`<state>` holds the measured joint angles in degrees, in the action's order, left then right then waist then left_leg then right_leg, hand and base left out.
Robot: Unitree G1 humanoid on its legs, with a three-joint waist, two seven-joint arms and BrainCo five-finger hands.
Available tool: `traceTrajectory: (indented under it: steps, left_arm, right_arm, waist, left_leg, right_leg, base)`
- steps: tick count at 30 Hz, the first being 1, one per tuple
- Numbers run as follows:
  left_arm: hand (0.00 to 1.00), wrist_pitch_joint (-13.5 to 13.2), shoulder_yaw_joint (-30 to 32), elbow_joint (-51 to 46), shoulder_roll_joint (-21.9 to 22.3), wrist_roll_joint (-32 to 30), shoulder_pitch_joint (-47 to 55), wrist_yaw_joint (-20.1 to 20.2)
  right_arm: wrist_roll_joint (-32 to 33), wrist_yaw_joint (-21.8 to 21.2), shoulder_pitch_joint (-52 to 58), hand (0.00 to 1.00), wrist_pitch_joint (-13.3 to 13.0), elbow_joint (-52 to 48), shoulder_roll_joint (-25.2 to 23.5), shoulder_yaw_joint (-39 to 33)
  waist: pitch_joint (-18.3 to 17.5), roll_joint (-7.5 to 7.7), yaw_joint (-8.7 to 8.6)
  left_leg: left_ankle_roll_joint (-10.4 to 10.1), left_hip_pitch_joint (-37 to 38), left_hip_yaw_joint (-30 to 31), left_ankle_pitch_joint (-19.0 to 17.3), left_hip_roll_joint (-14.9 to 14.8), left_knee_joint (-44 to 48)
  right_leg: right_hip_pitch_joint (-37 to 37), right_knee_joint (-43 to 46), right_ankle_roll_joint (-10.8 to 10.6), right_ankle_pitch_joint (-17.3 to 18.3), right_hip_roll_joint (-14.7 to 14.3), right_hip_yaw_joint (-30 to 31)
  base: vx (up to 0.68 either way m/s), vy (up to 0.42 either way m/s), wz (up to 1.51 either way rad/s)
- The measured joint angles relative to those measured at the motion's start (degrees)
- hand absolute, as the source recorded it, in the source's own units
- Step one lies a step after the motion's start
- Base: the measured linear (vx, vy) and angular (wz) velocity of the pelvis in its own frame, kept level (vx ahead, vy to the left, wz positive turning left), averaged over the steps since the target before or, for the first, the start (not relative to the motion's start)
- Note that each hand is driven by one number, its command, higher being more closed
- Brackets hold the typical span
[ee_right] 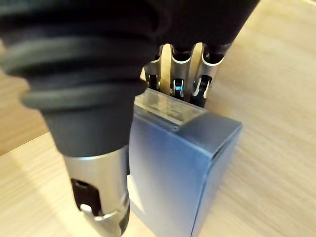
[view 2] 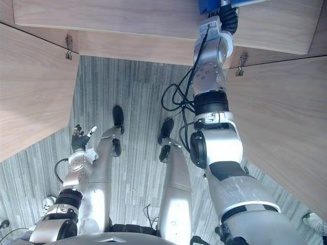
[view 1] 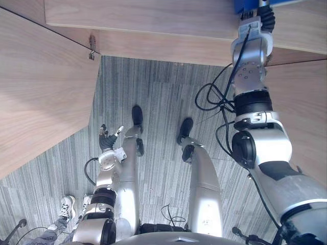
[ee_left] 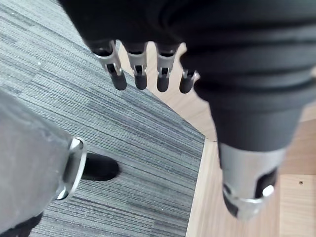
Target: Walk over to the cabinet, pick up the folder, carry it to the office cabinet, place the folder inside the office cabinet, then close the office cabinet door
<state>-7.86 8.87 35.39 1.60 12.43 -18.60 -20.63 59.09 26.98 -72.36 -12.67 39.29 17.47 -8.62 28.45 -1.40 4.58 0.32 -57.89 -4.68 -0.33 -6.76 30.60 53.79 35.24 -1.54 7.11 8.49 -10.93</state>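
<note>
Right robot hand (ee_right: 180,64) | clasps blue folder (ee_right: 173,168) | standing on wooden shelf (ee_right: 276,98)

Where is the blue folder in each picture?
Left eye view: the blue folder is at the top edge, right of centre, just above the right hand.
Right eye view: at the top edge, right of centre too.
Right wrist view: in the centre, pinched between fingers and thumb.
Left wrist view: this one looks at grey carpet past the open left hand.
Shared landmark: the cabinet's light wood, in all four.
</note>
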Motion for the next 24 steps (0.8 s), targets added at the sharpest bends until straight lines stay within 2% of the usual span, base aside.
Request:
traceTrajectory:
  steps: [10,13,17,19,24]
  left_arm:
    - [0.0,0.0,0.0,0.2,0.5,0.1,-0.2,-0.4]
    - [0.0,0.0,0.0,0.2,0.6,0.6,-0.2,-0.4]
    - [0.0,-0.1,0.0,0.2,0.4,0.9,0.1,-0.2]
    - [0.0,-0.1,-0.1,0.2,0.1,0.9,0.3,-0.1]
    - [0.0,-0.3,-0.2,0.2,-0.1,0.9,0.6,1.0]
  right_arm:
    - [-1.2,1.8,0.0,0.0,0.0,0.0,0.0,0.6]
    - [-3.5,1.6,0.0,0.0,0.5,0.0,0.3,2.3]
    - [-8.0,-0.9,-1.0,0.0,2.1,0.0,2.5,8.0]
    - [-9.8,-2.8,-2.8,0.0,3.1,0.4,3.7,10.8]
    - [-10.2,-3.9,-7.3,0.0,3.3,3.0,4.8,14.2]
  waist:
    - [0.0,-0.05,-0.01]
    - [-0.2,-0.38,-0.05]
    - [-0.8,-1.44,0.03]
    - [-0.9,-1.5,0.04]
    - [-0.9,-1.5,0.15]
  left_leg:
    - [0.0,0.1,-0.2,0.1,-0.1,0.0]
    - [0.0,0.1,-0.4,0.2,-0.1,-0.1]
    - [0.0,0.2,-0.8,0.9,0.0,-1.4]
    - [-0.2,0.3,-1.0,1.5,0.0,-2.1]
    - [-0.3,0.9,-1.0,2.7,0.1,-4.1]
  right_leg:
    - [0.0,0.0,0.1,-0.3,0.0,0.2]
    - [0.0,-0.2,0.1,-0.5,0.0,0.3]
    - [0.3,-1.0,0.0,-1.1,0.0,0.5]
    - [0.5,-1.2,0.1,-1.3,-0.1,0.5]
    - [0.6,-1.8,0.4,-1.6,-0.1,0.3]
  base:
    - [0.0,0.0,0.0]
    - [0.0,0.0,0.0]
    - [0.0,0.0,0.0]
    - [0.0,0.0,0.0]
    - [0.0,-0.013,0.02]
